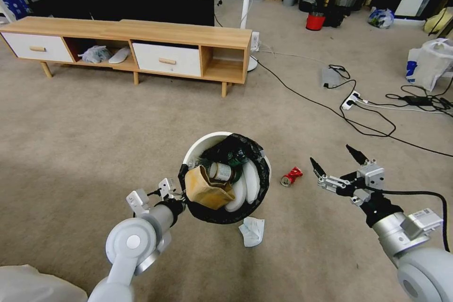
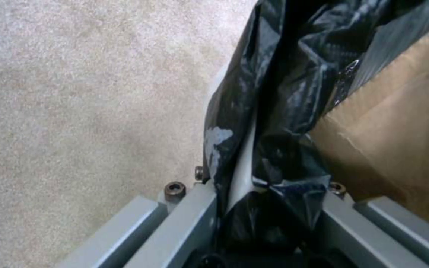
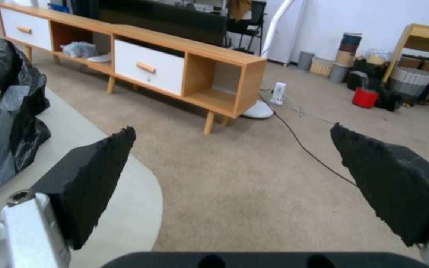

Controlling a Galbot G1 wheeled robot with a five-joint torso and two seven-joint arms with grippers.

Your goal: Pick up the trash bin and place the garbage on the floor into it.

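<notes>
While the left gripper point(image 1: 181, 198) clamps the rim of the bin point(image 1: 226, 177), the right gripper point(image 1: 332, 163) hovers spread apart, just right of the red can point(image 1: 291, 176) on the floor point(image 1: 94, 127).

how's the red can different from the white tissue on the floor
The red can is a crushed metal cylinder lying between the trash bin and the open right tool; the white tissue is soft crumpled paper lying close against the bin's near side. The can is smaller. Both lie loose on the floor, outside the bin.
</notes>
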